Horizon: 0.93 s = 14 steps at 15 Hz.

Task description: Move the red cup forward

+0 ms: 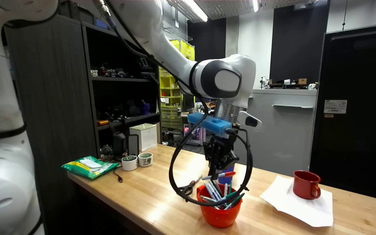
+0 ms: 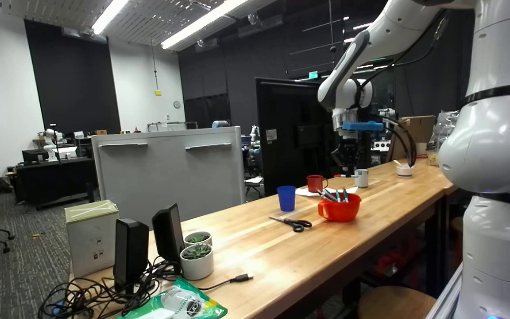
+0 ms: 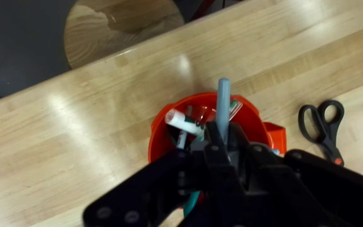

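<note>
Red cup (image 2: 342, 212) stood upright on the worktop (image 2: 246, 257), stuffed with markers (image 3: 184, 123), white and teal ones among them, leaning various ways past its rim. Its side handle (image 3: 276, 137) pointed toward the scissors (image 3: 329, 142).

Claw (image 3: 224, 134) hung right above the cup's mouth, clamped on a red-capped marker (image 1: 220, 175), grey barrel. That marker lay about level over the cup, apart from its rim; wrist view had the grey end poking out past the claw.

Rest, all vs the cup: scissors lay flat near it, handle side. Blue tumbler (image 2: 286, 198) stood upright near it, behind and left in an exterior view. Darker red mug (image 1: 305, 184) sat well right of it and behind in an exterior view, white paper (image 1: 300, 209) underneath. Grey-and-white mug (image 2: 361, 178) was behind it, slightly right, in an exterior view; white bowl (image 2: 404, 171) farther off, same direction. Two potted succulents (image 2: 196, 263) were well left of it in both exterior views, green pack (image 1: 91, 167) farther out, same side. Round wooden seat (image 3: 121, 34) showed up-left of it in wrist view, beyond the worktop edge.
</note>
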Available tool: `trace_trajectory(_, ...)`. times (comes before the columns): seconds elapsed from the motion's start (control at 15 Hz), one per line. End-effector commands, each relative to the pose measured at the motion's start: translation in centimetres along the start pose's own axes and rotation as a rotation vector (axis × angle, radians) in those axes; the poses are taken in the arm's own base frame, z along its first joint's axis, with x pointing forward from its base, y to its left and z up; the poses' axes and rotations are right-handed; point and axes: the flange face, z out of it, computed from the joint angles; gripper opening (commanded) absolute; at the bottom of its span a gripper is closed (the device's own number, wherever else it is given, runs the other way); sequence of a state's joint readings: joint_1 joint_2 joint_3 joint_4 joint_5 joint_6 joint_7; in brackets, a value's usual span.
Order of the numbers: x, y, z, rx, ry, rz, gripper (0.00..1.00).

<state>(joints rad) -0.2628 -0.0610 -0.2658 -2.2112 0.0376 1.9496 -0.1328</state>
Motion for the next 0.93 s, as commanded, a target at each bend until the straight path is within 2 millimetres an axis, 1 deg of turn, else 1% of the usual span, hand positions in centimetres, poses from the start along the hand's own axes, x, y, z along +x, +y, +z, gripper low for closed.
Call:
trace_trajectory(0.0, -1.9, -1.2, 0.2, 0.041, -0.097, -0.046, 0.03)
trace_trajectory(0.4, -1.9, -1.7, 1.7, 0.095, -0.213, -0.042, 0.03)
trace_trajectory(0.6, -1.6, -1.0, 2.4, 0.119, -0.238, -0.035, 0.03)
trace_trajectory(0.87, -0.1, -0.1, 3.9, 0.164, -0.259, -0.002, 0.03)
